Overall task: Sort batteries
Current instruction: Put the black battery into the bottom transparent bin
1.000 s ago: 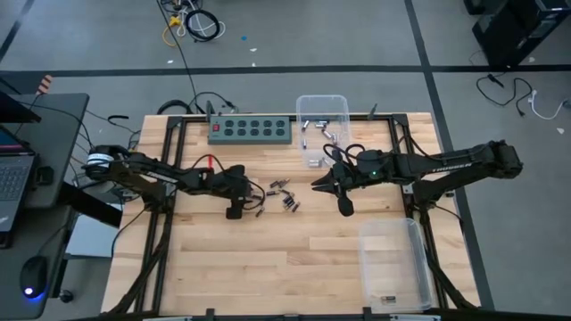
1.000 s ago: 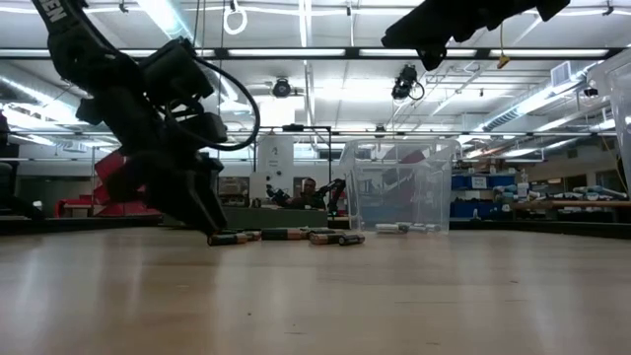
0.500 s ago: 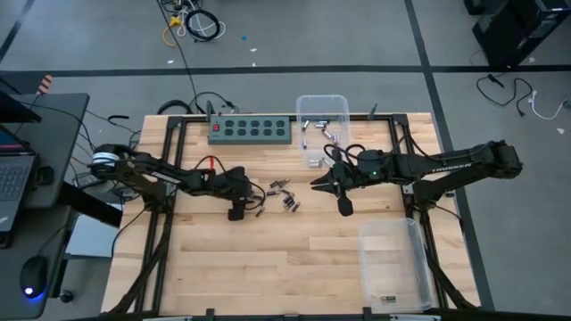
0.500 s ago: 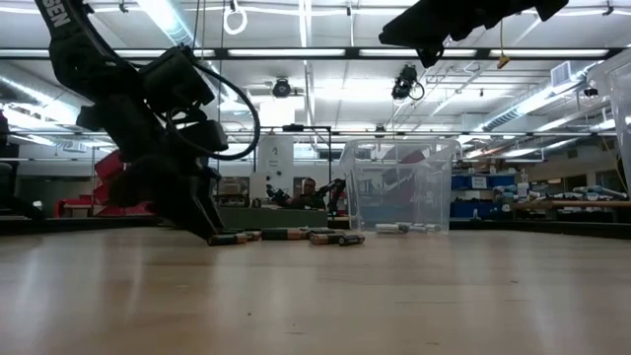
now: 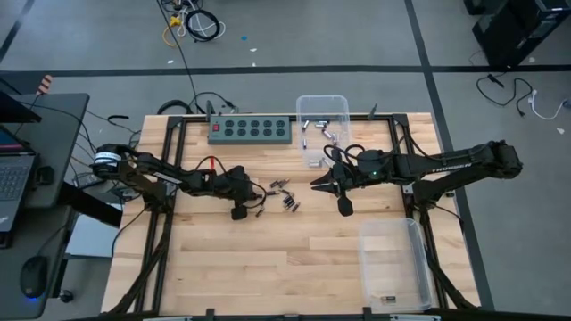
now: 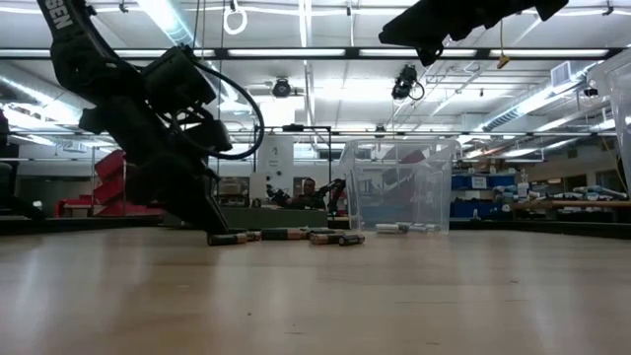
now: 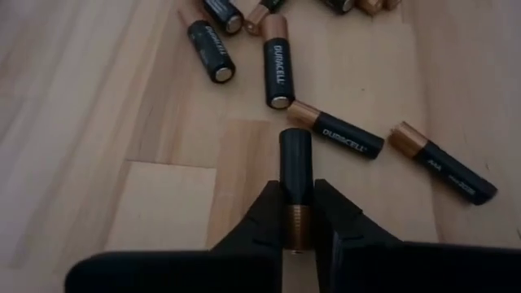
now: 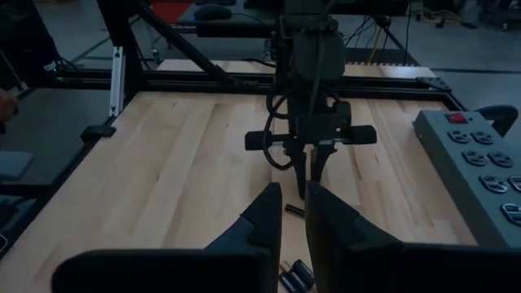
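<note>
**Battery pinched at the edge of the pile**

My left gripper (image 7: 298,213) is closed on one battery (image 7: 295,175), low at the wooden table (image 5: 268,259). Just beyond it the loose batteries (image 7: 273,72) lie scattered. My right gripper (image 5: 332,187) hovers nearby, fingers slightly parted and empty, beside the clear bin (image 5: 323,107).

The table (image 5: 294,259) is pale wood with a smooth, lightly shiny finish and visible grain. The batteries (image 7: 273,72) have glossy black wraps with copper-coloured metallic ends, and the fingers (image 7: 259,229) that hold one are matt black plastic. The two bins (image 5: 390,263) are clear, smooth plastic.
</note>
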Tool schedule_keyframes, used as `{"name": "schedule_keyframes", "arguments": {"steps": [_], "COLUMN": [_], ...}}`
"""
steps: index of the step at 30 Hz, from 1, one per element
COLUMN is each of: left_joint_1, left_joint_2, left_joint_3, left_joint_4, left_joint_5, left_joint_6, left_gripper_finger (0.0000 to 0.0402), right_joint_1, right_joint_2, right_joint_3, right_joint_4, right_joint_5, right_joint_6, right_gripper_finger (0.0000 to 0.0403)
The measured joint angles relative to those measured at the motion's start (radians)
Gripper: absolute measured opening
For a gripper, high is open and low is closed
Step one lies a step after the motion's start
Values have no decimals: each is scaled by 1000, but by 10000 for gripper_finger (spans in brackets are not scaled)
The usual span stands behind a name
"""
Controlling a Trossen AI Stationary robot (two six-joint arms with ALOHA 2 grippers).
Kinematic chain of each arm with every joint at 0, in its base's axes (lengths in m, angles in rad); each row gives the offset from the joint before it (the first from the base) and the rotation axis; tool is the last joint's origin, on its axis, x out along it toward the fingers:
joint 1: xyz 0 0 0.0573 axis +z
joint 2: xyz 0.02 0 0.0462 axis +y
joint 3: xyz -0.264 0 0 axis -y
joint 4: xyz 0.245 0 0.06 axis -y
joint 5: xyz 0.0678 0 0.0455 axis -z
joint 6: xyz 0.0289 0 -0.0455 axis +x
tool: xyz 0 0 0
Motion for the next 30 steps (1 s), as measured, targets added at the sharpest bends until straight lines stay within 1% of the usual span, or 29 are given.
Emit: {"name": "schedule_keyframes", "arguments": {"steps": [10,18,21,25,28,30], "left_joint_1": [-1,-2,-2,-2,-7,-18], "left_joint_2": [-10,-47,-101,-189,-253,-289], "left_joint_3": [-1,-2,5,11,11,13], "left_joint_4": [-5,-20,-52,-86,-83,-40], "left_joint_5": [-3,-14,-14,-24,-32,-30], "left_joint_6": [-19,-29,-70,-82,-75,-63], "left_gripper_finger": [19,19,19,20,20,20], "right_joint_1": [0,0,0,-1,-1,-1], "right_joint_2": [0,0,0,0,0,0], "right_joint_3": [0,-1,-1,-1,-1,-8], "right_joint_4": [0,8,22,35,48,82], "right_joint_5": [0,0,1,1,1,1], "right_joint_6": [-2,-10,-18,-18,-28,-38], "right_gripper_finger": [41,41,41,41,41,41]}}
